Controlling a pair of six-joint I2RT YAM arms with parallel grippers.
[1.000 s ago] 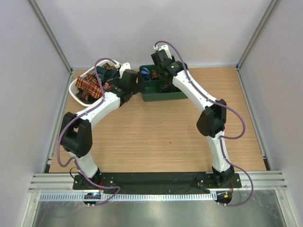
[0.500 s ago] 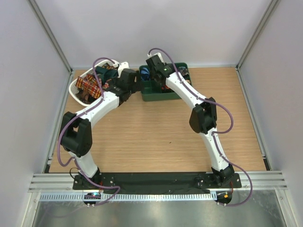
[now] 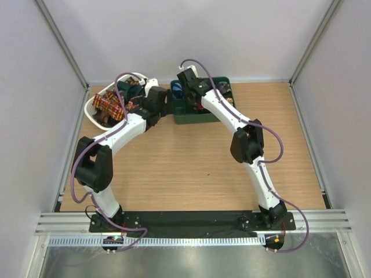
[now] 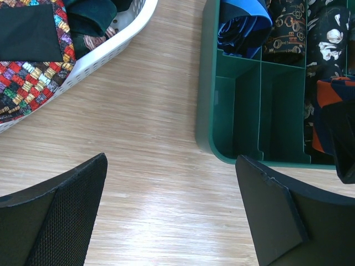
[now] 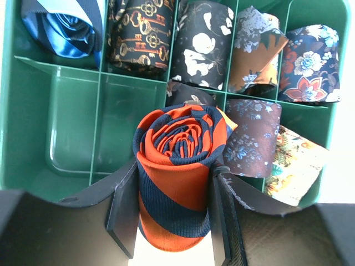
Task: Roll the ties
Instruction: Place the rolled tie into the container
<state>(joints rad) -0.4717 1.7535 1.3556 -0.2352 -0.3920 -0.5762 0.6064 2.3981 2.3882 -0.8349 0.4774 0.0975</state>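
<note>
A rolled tie with orange and dark blue stripes stands upright between the fingers of my right gripper, which is shut on it. It hangs just above the left half of the green tray, over the near row of compartments. In the left wrist view the same tie shows at the right edge. Several more rolled ties fill the tray, among them a blue one. My left gripper is open over bare wood between basket and tray. A red plaid tie lies unrolled in the basket.
The white slotted basket stands at the back left, with a dark green tie beside the plaid one. Two near-left compartments of the tray hold nothing. Walls close off the table's back and sides.
My right arm has swung left across the tray with the rolled striped tie in its grip. The left arm has stayed where it was, open.
</note>
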